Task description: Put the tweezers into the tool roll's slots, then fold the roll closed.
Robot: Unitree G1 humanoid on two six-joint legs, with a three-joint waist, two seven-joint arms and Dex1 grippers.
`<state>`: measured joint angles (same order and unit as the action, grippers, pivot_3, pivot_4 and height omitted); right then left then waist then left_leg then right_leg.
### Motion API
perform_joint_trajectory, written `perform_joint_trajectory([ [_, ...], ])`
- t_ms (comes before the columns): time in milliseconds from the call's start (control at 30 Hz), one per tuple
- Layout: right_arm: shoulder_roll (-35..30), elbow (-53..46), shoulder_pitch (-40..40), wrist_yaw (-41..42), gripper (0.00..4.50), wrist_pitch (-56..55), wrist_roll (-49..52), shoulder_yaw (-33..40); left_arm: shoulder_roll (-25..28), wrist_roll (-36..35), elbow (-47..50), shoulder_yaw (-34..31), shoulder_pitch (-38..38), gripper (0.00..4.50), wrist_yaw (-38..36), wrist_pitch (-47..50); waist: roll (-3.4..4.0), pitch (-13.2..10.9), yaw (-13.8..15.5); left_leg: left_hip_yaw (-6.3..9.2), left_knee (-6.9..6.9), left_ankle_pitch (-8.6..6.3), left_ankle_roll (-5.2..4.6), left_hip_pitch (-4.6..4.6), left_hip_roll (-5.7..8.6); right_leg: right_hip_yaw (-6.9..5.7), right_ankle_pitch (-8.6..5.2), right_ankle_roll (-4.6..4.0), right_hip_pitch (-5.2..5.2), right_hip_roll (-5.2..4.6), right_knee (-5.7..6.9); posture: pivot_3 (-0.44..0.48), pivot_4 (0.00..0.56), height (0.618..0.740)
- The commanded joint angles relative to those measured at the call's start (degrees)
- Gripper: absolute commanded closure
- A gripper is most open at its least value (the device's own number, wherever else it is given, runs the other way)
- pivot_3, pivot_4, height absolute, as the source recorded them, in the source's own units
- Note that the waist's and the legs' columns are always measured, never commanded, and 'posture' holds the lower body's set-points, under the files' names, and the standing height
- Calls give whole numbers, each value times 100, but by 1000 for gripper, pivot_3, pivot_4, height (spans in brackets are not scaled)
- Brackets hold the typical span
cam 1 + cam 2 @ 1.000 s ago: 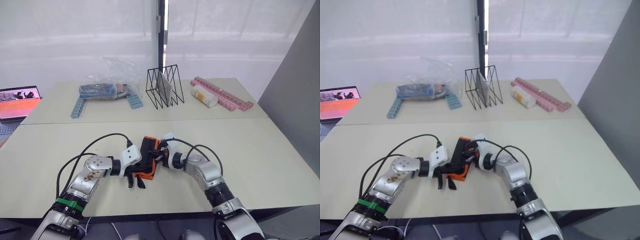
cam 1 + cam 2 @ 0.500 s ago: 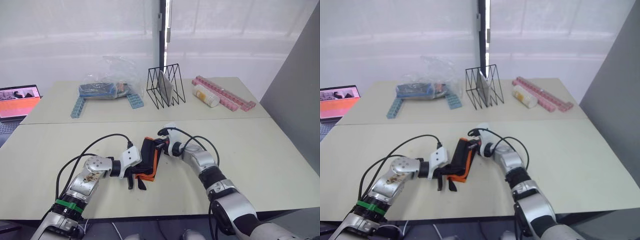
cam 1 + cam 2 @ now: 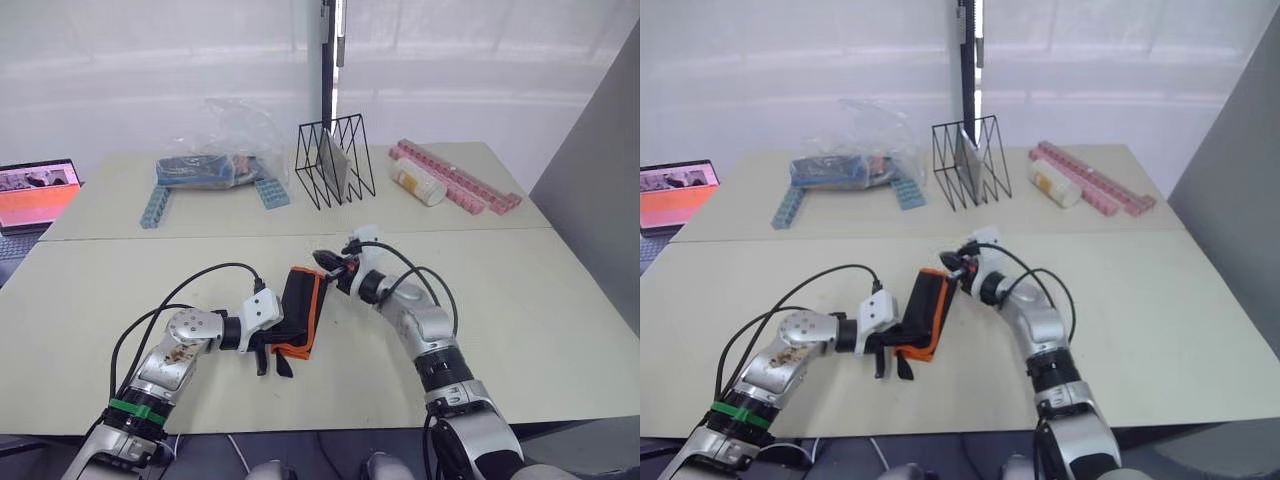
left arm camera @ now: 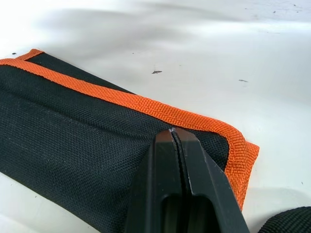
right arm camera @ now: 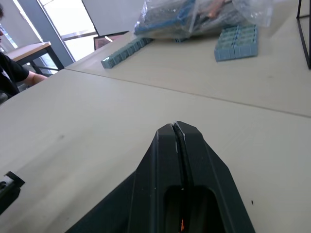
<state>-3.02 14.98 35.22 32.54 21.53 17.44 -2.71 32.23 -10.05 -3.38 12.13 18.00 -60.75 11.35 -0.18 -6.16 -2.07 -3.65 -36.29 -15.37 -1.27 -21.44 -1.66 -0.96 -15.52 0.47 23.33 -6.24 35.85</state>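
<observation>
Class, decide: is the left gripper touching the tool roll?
Touching. The left wrist view shows the left gripper, fingers shut, lying right on the tool roll fabric.

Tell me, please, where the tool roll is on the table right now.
In the head views, the tool roll lies folded on the near table, slightly left of centre, between the left gripper and the right gripper.

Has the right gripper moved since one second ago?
Yes. The right gripper has lifted off the tool roll and now sits further toward the wire rack.
</observation>
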Motion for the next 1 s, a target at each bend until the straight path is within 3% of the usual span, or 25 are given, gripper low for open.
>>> perform_joint_trajectory([
  [33, -211, -1055, -227, 38, 4500, 427, 261, 33, 147, -333, 694, -474, -202, 4465, 243, 425, -19, -43, -8, 0, -1, 0, 0, -9, 0, 0, 0, 0, 8, 0, 2, 0, 150, 737],
  [133, -607, -1749, -504, 92, 4500, 847, 425, 122, 350, -754, 1376, -1065, -408, 4465, 409, 828, -29, -67, -18, 0, -10, 9, -12, -103, 1, -5, 25, 13, 105, 4, 19, 0, 150, 737],
  [233, -984, -2212, -738, 168, 4500, 1136, 571, 206, 474, -1267, 1790, -1682, -576, 4465, 545, 1180, -29, -80, -7, 1, -6, 4, -21, -114, -1, -22, 26, 14, 105, 16, 12, 0, 150, 737],
  [333, -1633, -2672, -1134, 424, 4500, 1367, 746, 465, 848, -1736, 2015, -2665, -1136, 3672, 441, 1405, -31, -82, -22, 1, -9, 0, -29, -125, -5, -36, 29, 20, 95, 30, 3, 0, 150, 737],
  [500, -2602, -2901, -1818, 876, 2926, 1274, 801, 834, 1190, -1971, 2106, -3824, -2463, 2029, 184, 1203, -45, -113, 18, -1, -19, -8, -42, -116, -4, -48, 29, 25, 79, 30, -34, 0, 150, 737],
  [700, -3327, -2635, -2735, 1498, 922, 680, 834, 1398, 977, -2009, 2003, -4899, -3877, 63, 104, 714, -96, -165, 139, -2, -49, -2, -33, -113, -8, -49, 28, 24, 67, 31, -44, 0, 150, 737],
  [800, -3498, -2353, -3059, 1722, 29, 363, 821, 1614, 802, -1972, 1835, -5232, -4209, 0, 224, 470, -102, -168, 196, -3, -57, 1, -34, -113, -9, -50, 28, 24, 58, 29, -62, 0, 150, 737],
  [1000, -3559, -1601, -3170, 1779, 29, -91, 801, 2049, 636, -1919, 1585, -5580, -4338, 0, 670, 343, -107, -169, 247, -4, -67, 3, -35, -108, -10, -48, 30, 25, 42, 28, -68, 0, 150, 737],
])
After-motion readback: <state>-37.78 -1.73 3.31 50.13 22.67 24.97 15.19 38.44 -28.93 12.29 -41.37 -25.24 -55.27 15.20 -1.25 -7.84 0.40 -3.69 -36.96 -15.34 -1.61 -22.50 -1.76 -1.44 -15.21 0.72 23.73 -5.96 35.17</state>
